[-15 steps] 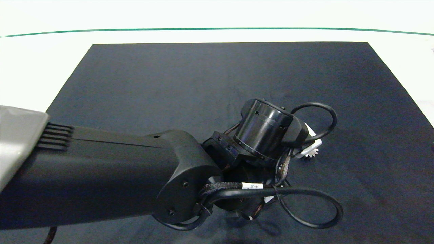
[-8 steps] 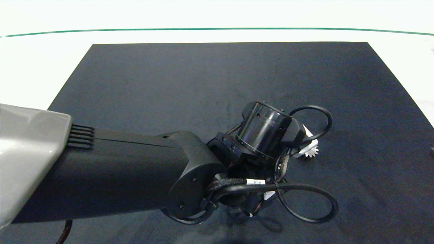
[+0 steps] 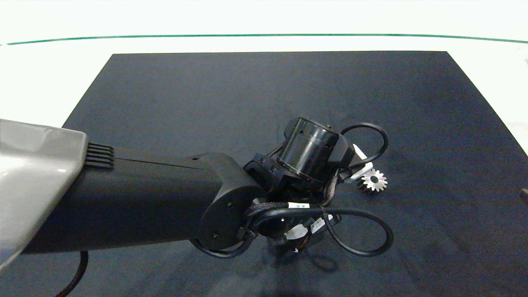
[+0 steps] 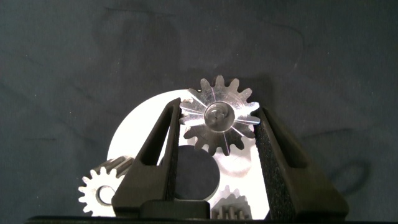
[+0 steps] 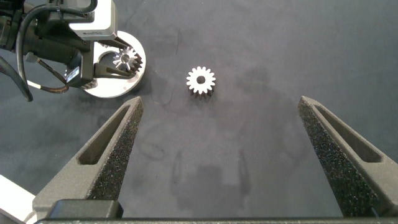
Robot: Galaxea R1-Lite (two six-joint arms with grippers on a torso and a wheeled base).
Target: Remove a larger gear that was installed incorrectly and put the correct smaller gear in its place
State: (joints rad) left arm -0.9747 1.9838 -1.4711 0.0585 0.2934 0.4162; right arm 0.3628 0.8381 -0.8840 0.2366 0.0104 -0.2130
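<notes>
Surveying from the head view: a white surface point(image 3: 49, 82) carries a large dark mat point(image 3: 247, 90) that covers most of the working area. A thin green line point(image 3: 264, 35) crosses the surface near its 12 o'clock edge. Nothing of the room shows beyond the surface.

The left arm point(image 3: 144, 198) enters from 9 o'clock and ends just past the mat's centre, toward 5 o'clock, with black cable loops point(image 3: 383, 243) hanging around the wrist. Its tool is hidden beneath the wrist in this view.

Left wrist view: the left tool point(image 4: 217, 107) is clamped on the smaller gear point(image 4: 219, 116), with tooth tips touching both inner pads. The gear sits over the rim of a white disc point(image 4: 140, 127) that lies on the mat. Two small gears point(image 4: 99, 190) point(image 4: 231, 205) stand on the same disc. A dark round spot point(image 4: 196, 176) lies between the fingers on the disc; its nature cannot be told.

The larger gear point(image 3: 374, 180) lies flat and free on the mat, at about 4 o'clock from the mat's centre, just beside the left wrist and apart from the disc.

Right wrist view: the right tool point(image 5: 219, 102) is above bare mat with its fingers spread wide, holding nothing and well clear of the larger gear.
</notes>
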